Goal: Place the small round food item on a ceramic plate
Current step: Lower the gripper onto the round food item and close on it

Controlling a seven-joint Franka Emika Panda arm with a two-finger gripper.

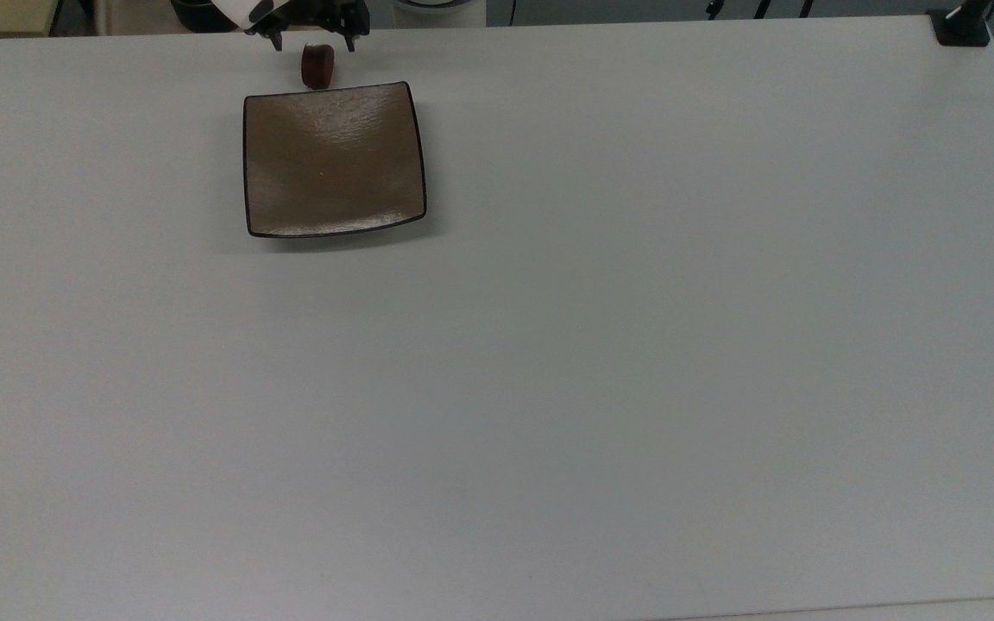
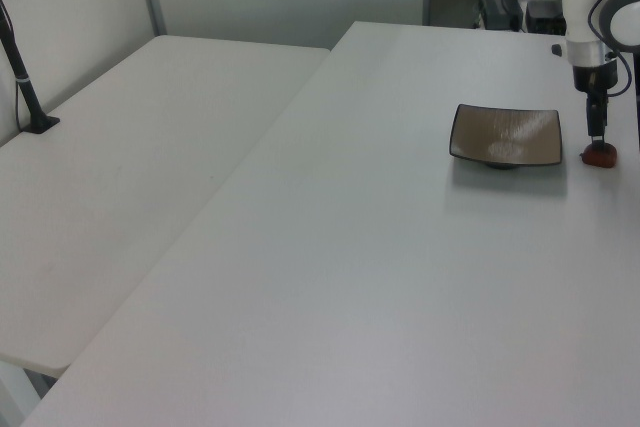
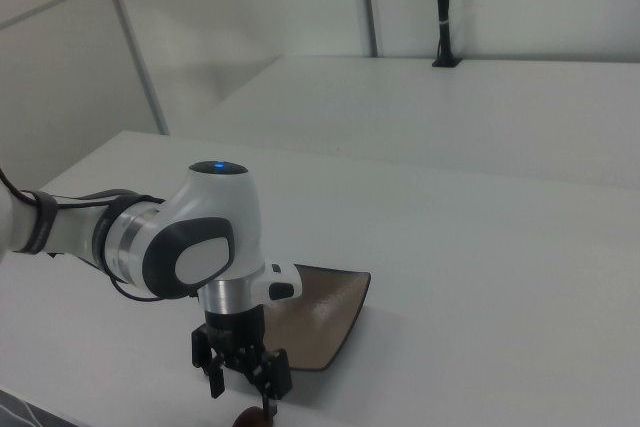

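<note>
The end effector (image 1: 313, 39) hangs spread open over the small round food item (image 1: 317, 65), which lies on the desk (image 1: 635, 345) just beyond the ceramic plate (image 1: 333, 159)'s far edge in the top view. Closing off-centre could squirt the rounded lump sideways, perhaps off the desk's far edge close behind it.

The small round food item (image 1: 317, 65), a dark reddish-brown stubby lump, lies on the table just beyond the top edge of the ceramic plate (image 1: 333, 159) in the top view. The plate, square, brown-glazed with a thin dark rim, sits flat and bare.
</note>
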